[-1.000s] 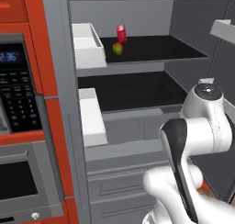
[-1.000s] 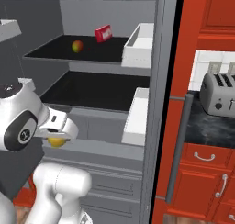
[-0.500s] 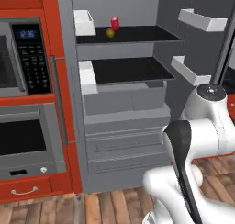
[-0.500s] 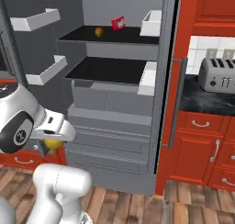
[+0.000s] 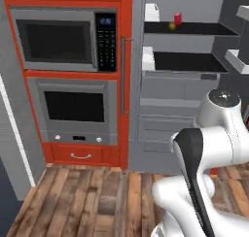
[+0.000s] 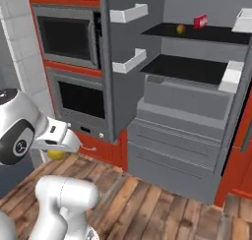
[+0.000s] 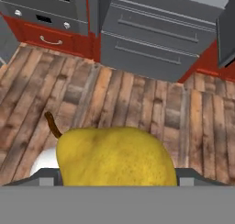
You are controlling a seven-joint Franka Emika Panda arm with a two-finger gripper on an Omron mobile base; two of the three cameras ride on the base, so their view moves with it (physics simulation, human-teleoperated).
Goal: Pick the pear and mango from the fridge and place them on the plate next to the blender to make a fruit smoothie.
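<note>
Kitchen: fridge (image 5: 194,76); oven (image 5: 75,107).

A yellow pear (image 7: 117,156) with a thin brown stem, faintly speckled, sits held at the robot's hand above the wooden floor. Behind it the tall grey fridge (image 6: 197,135) stands open, a small yellow-green mango (image 6: 180,29) resting on its top black shelf beside the drawers below.

Red-framed oven (image 5: 74,107) with a keypad (image 5: 106,42) above — drawer handle (image 5: 80,156) below. Wooden floor (image 7: 119,103) underneath. Red box (image 5: 177,18) on a shelf.
</note>
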